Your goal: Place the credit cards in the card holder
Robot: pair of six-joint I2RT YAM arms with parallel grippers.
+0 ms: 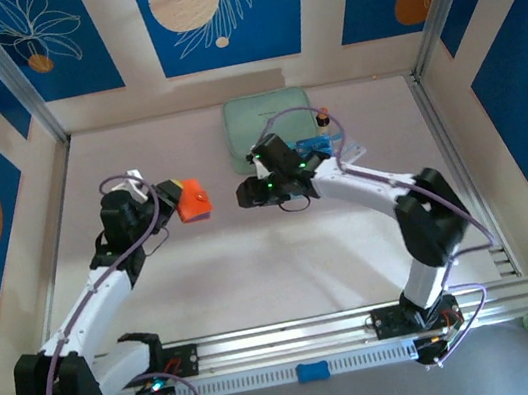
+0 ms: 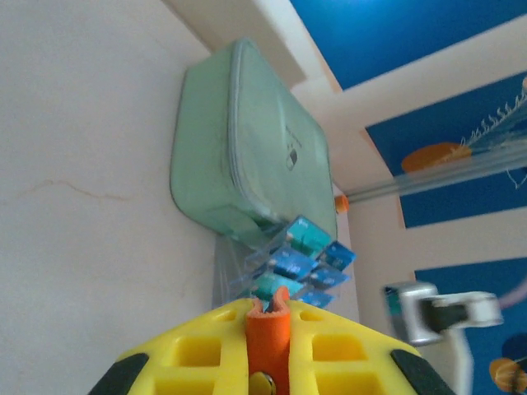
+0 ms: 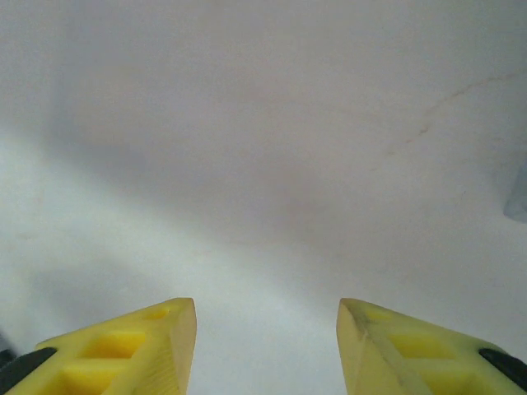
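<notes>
Left gripper (image 1: 173,194): clamped tight on the holder (image 1: 195,202), left of centre. Right gripper (image 3: 266,341): jaws half apart, empty, over the table (image 3: 263,148). Cards (image 2: 301,257) stand in the tray (image 2: 235,276) beside the case (image 2: 243,140). Advise: steady the holder and take one card by its edge.

Bright, even light falls on the table (image 1: 256,270), apparently from overhead, and soft shadows pool beneath both arms. In the left wrist view the near yellow fingers (image 2: 206,354) are sharp. A broad dim shadow crosses the surface in the right wrist view.
</notes>
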